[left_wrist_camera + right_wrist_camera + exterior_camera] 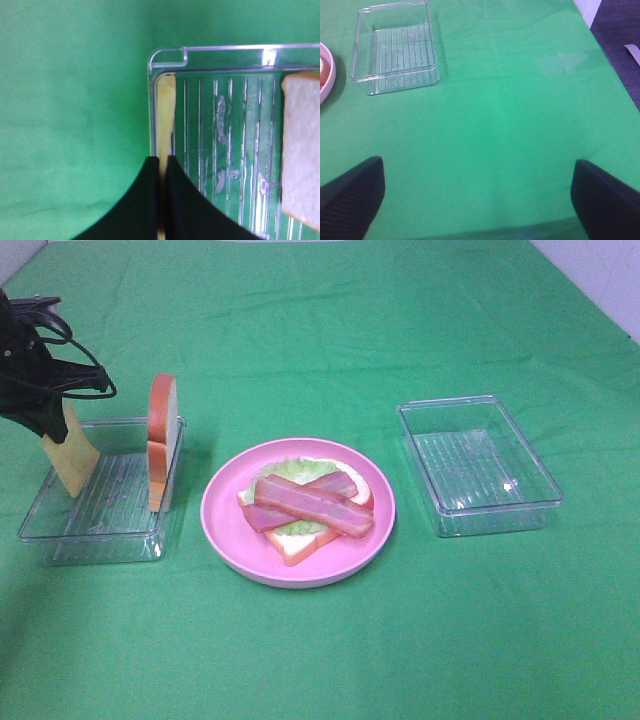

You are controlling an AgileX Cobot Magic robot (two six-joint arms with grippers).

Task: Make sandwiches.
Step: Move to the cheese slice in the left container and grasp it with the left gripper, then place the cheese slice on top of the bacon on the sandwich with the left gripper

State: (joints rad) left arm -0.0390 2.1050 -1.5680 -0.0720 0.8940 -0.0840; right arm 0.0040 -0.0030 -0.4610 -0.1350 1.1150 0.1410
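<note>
High overview, close downward wrist views sharing its trays (pixel 490 515)

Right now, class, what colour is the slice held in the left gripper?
Yellow. The cheese slice shows best in the exterior high view.

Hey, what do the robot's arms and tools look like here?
The left tool has two smooth black fingers that curve and taper to narrow tips. Seen from above, the left arm is black with black cables looping off it. The right tool has broad black fingers with a fine ribbed texture. No markings show.
</note>
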